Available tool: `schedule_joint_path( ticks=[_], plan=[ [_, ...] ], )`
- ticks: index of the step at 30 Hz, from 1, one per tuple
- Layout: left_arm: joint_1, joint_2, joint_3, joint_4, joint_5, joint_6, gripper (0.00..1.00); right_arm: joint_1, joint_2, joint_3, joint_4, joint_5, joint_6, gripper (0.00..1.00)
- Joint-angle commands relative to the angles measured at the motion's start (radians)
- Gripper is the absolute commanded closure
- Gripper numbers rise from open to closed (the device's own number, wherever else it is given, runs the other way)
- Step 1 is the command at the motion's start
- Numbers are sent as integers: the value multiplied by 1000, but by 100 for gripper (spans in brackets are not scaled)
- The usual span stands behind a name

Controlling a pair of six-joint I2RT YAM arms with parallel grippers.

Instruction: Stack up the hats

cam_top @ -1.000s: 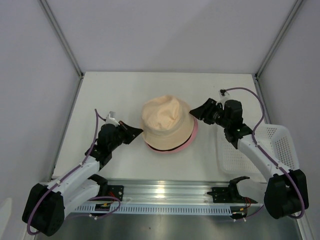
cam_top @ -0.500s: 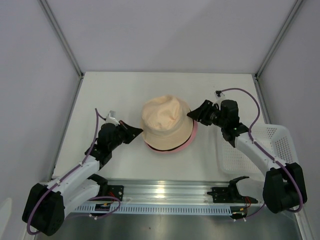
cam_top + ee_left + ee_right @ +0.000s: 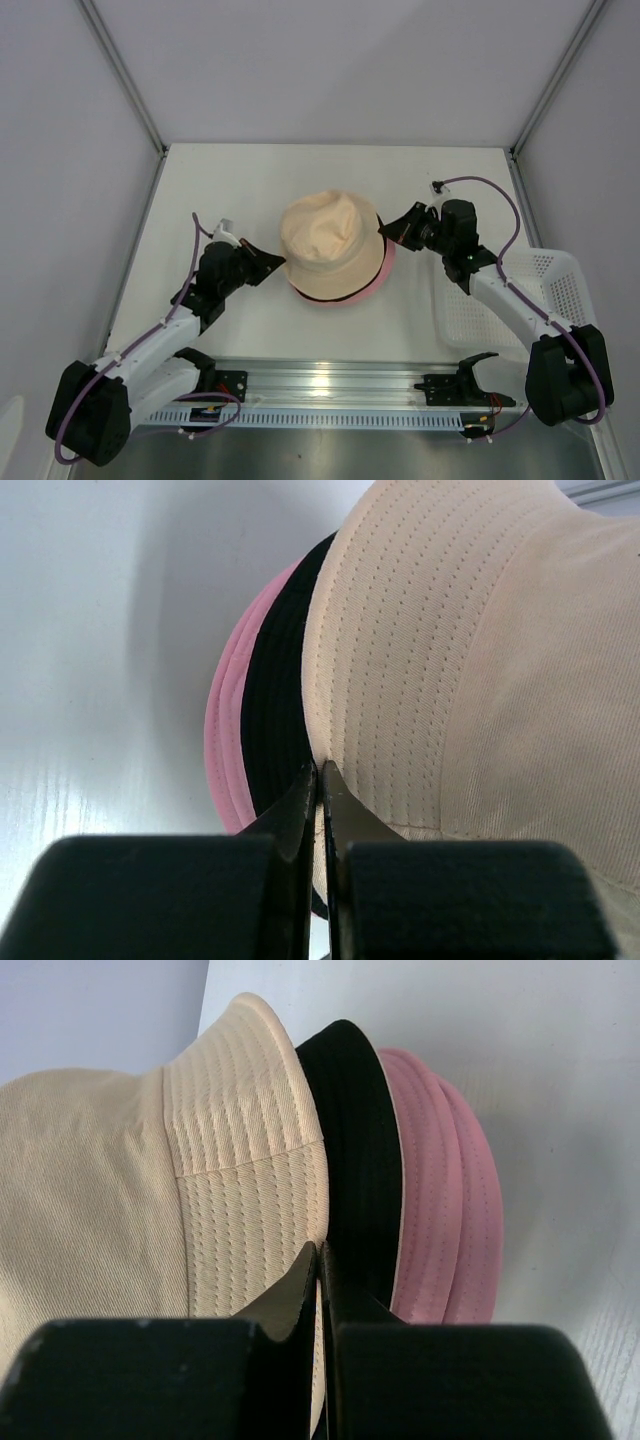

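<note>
Beige bucket hat (image 3: pixel 330 238) is topping the black hat (image 3: pixel 350 1140) and pink hats (image 3: pixel 440 1190); right tool (image 3: pixel 388 230) is just now clamping its brim, left tool (image 3: pixel 278 262) still gripping opposite, suggesting final straightening.

A beige fabric bucket hat (image 3: pixel 328 238) tops a pink fabric hat (image 3: pixel 384 274) on the white table (image 3: pixel 250 180); the left gripper (image 3: pixel 276 262) and right gripper (image 3: pixel 384 228) touch its brim from opposite sides.

No writing, label, brand, number or sign can be read in any view. The beige hat (image 3: pixel 480 680) at the tips of the left pincer (image 3: pixel 318 772) shows only plain rows of stitching across its brim.
</note>
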Motion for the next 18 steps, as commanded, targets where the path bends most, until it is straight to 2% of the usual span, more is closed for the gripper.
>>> schedule_joint_path(
  ticks=[1,10,14,18],
  plan=[
    [-7,27,57,-63,-51,38,99,-1,1,-12,13,38,-20,100],
    [-7,171,28,-28,2,30,99,0,41,-48,-85,143,-86,100],
    [-7,133,-35,-5,-3,38,99,3,30,-77,-102,189,-110,100],
    [-7,50,-43,-78,-57,81,99,5,22,-85,-149,212,-130,100]
  ],
)
